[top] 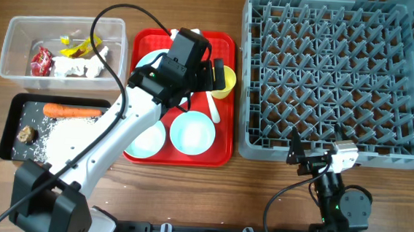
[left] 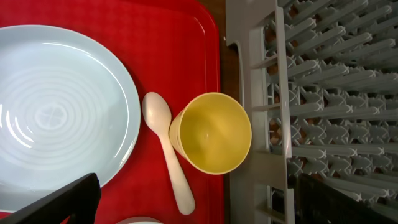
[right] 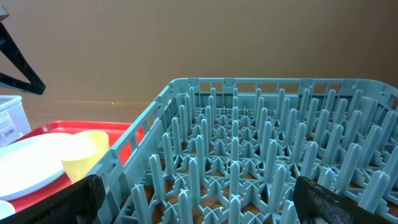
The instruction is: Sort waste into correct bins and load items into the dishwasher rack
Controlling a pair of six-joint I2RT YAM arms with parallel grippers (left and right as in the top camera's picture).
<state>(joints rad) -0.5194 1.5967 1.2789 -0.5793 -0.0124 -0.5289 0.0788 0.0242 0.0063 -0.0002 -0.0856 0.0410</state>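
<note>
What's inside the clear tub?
The clear tub holds a red wrapper, a yellow wrapper and crumpled white tissue. A black cable crosses its right side, hiding a thin strip.

the dishwasher rack (right: 261, 155) fills the middle and right of the frame, its upright pegs (right: 235, 134) standing in rows inside the lattice wall. left of it lies a red tray (right: 87, 127) carrying a light blue plate (right: 31, 158), with a yellow cup (right: 87, 152) standing upright just beside the rack's wall. a corner of the clear tub (right: 9, 118) shows at the far left edge. the right gripper (right: 196, 186) has its dark fingers (right: 68, 202) spread wide in the bottom corners, holding nothing. a black angular shape (right: 15, 59) juts in at upper left, too cropped to identify.
</note>
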